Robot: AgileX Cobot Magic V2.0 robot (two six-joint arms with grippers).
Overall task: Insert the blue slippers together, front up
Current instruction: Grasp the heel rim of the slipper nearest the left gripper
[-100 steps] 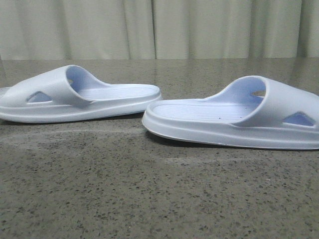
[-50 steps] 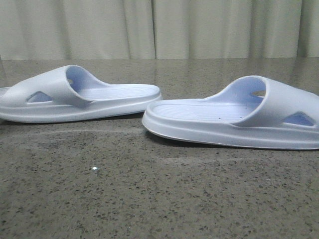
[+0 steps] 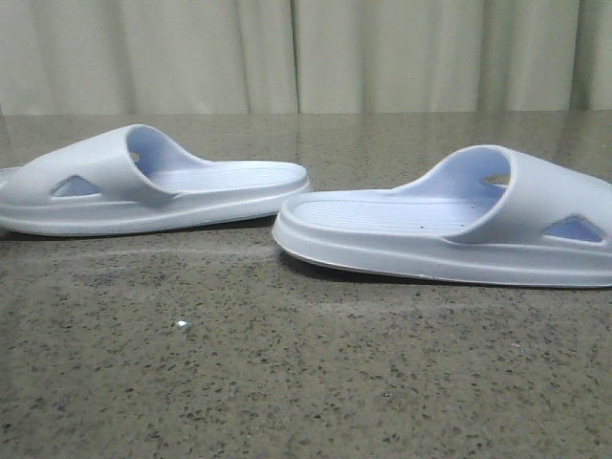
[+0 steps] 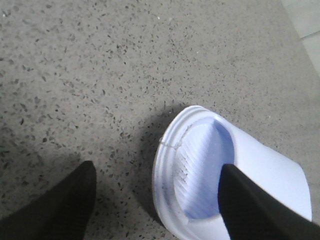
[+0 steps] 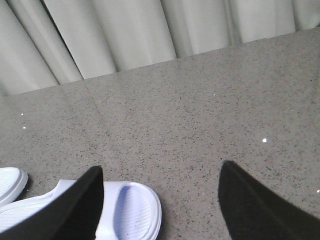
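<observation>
Two pale blue slippers lie flat on the speckled grey table, soles down. In the front view the left slipper [image 3: 143, 182] has its strap at the left, and the right slipper [image 3: 449, 225] has its strap at the right. Neither gripper shows in that view. My left gripper [image 4: 157, 200] hangs open above one slipper [image 4: 200, 165], whose rounded end lies between the black fingers [image 4: 65, 205]. My right gripper [image 5: 160, 200] is open too. A slipper [image 5: 132, 210] lies low beside one of its fingers [image 5: 75, 205], partly hidden by it. The other slipper's tip [image 5: 10, 182] shows at the edge.
The grey stone table [image 3: 306, 382] stretches wide in front of the slippers. Pale curtains [image 3: 306, 53] hang behind its far edge. A bit of pale curtain shows past the table edge in the left wrist view.
A small bright glint has appeared on the table in front of the left slipper. The slippers have not moved.
</observation>
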